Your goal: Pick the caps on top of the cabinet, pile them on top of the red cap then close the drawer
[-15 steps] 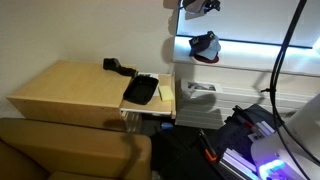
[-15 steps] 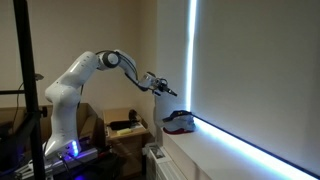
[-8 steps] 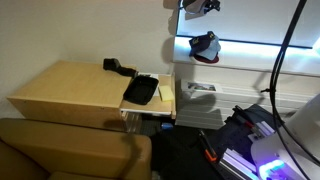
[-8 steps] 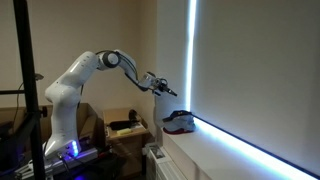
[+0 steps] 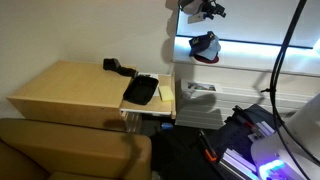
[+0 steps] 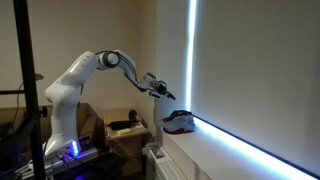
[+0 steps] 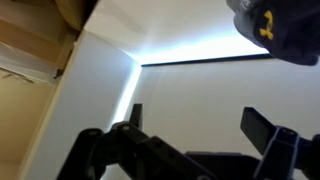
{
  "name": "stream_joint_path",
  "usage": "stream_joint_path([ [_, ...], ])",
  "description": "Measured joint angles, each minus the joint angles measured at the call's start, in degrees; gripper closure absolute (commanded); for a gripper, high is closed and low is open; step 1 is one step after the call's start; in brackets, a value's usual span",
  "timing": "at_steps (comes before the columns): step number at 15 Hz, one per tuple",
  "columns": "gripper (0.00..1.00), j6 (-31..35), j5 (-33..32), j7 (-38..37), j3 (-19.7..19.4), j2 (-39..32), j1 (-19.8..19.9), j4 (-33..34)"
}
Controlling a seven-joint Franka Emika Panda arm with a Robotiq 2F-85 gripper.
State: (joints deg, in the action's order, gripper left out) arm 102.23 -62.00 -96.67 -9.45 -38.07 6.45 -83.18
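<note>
The caps lie in one pile (image 5: pixel 205 46) on the white ledge (image 5: pixel 235 78); in both exterior views (image 6: pixel 180 121) dark red shows in the pile. In the wrist view a dark navy cap (image 7: pixel 268 30) with a yellow mark shows at the top right. My gripper (image 5: pixel 205 8) hangs above the pile, apart from it (image 6: pixel 161 91). In the wrist view the gripper (image 7: pixel 195 125) is open and empty, against the pale window blind. The tan cabinet (image 5: pixel 70 88) stands beside the ledge. Its drawer (image 5: pixel 141 91) is pulled open, with a black inside.
A small black boxy object (image 5: pixel 118 67) sits on the cabinet top near the wall. A brown sofa back (image 5: pixel 70 150) fills the foreground. The robot base (image 6: pixel 62 120) stands below the ledge, with a blue light on the base itself and cables on the floor.
My gripper has shifted a little above the cap pile and turned slightly. The pile, the cabinet and the drawer have not moved.
</note>
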Motion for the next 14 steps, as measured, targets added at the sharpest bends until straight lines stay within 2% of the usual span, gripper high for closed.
stream_joint_path([
  [3, 0.00, -4.82, 7.42, -5.65, 0.22, 0.66, -0.39, -3.61],
  [8, 0.00, -4.00, 20.20, -10.79, -0.75, 3.22, 2.49, -12.63],
  [12, 0.00, 6.49, 28.72, -6.50, -0.99, 1.67, 6.23, -15.39],
  [14, 0.00, 12.20, 32.16, -3.25, -0.47, -1.07, 5.87, -14.17],
])
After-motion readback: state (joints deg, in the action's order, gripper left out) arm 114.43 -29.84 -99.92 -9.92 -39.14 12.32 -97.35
